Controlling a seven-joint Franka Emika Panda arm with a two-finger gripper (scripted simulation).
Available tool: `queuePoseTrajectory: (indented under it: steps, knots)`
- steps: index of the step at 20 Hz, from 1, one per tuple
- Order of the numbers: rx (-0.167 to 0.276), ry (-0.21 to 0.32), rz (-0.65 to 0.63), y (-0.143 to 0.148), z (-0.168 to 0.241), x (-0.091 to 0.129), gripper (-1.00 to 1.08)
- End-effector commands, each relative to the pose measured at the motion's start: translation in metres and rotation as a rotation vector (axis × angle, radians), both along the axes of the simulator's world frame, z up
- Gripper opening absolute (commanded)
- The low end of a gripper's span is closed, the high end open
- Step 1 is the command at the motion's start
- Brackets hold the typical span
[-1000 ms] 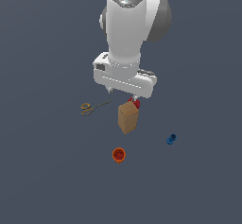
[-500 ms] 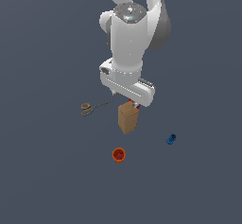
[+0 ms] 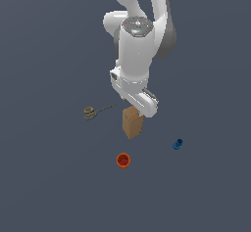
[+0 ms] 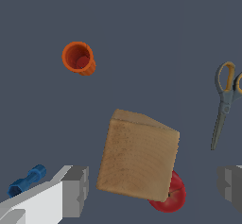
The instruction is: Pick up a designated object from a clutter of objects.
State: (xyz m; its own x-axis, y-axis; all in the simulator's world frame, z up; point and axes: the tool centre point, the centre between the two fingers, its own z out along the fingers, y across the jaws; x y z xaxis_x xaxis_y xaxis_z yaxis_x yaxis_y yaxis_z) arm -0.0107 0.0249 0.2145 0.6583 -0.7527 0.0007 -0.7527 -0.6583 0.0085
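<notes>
Gripper [image 4: 153, 190] open wide, holding nothing; one finger pad [image 4: 75, 190] on each flank of the tan box [image 4: 139, 157], with clear gaps to both side faces. Positioned directly above the box in the exterior view, wrist housing hiding the box's top edge there. Spread judged deliberate: wider than the box, to allow descent without touching its walls.

Tan box [image 3: 132, 122] upright on the floor, directly between and below the fingers, rotated slightly off the finger axis in the wrist view. Judged consequence: a small wrist rotation, or acceptance of slightly skewed contact, before closing.

Red ball [image 4: 169, 194] immediately behind the box's lower corner, touching or nearly touching; which of the two cannot be told. Mostly hidden by the box; not visible in the exterior view. Risk judged: a descending finger on that side may nudge it.

Scissors [image 4: 226, 100] farther out, beyond one finger, blades closed, yellow-orange handles pointing away from the gripper; well apart from the box. In the exterior view, scissors [image 3: 95, 111] toward the exterior view's left.

Blue piece [image 4: 26, 181] beyond the opposite finger, lying flat, partly cut off by that finger's housing.

Orange cup [image 4: 78, 57] farthest from the gripper, standing mouth-up, well clear of the approach path.

Step judged in hand: alignment above the box, descent not yet completed.
</notes>
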Motion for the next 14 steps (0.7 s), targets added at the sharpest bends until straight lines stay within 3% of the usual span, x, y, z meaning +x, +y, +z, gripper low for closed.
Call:
queuePoseTrajectory:
  steps: [1, 14]
  knots:
    - [0.001, -0.002, -0.056, 0.002, -0.006, -0.001, 1.00]
    - [0.005, -0.006, -0.208, 0.008, -0.021, -0.003, 1.00]
